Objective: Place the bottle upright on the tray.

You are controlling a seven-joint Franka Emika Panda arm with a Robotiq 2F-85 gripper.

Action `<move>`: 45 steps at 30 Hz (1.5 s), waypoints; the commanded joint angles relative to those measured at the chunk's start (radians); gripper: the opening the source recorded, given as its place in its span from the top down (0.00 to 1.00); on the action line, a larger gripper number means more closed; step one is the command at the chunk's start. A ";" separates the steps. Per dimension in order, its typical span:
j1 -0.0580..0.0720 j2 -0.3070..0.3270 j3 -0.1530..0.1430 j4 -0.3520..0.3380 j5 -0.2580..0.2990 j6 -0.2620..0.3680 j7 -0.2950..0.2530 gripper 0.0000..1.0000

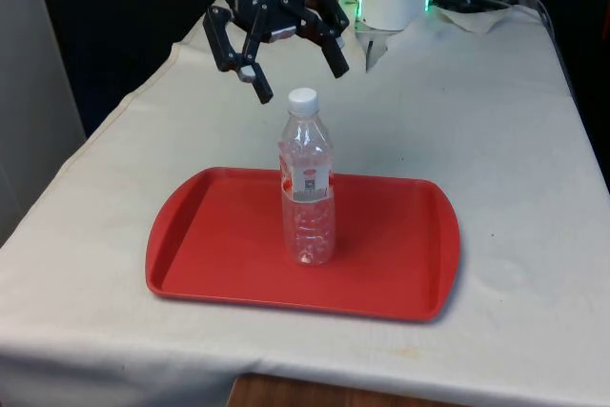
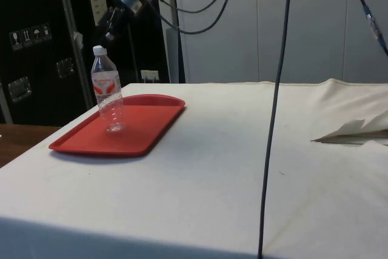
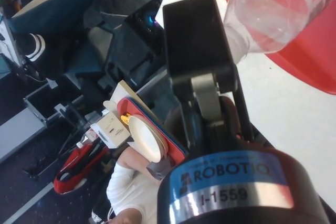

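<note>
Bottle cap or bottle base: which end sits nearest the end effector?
The white cap. It tops the upright bottle just under the open end effector; the base rests on the red tray.

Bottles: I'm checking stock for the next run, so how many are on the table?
1. A clear plastic bottle with a white cap stands upright on the red plastic tray, near its middle.

Clear bottle upright on red tray, spread-fingered gripper just above its white cap
</note>
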 commanded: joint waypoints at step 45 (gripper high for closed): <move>0.042 -0.044 -0.033 0.026 -0.185 0.024 0.070 0.00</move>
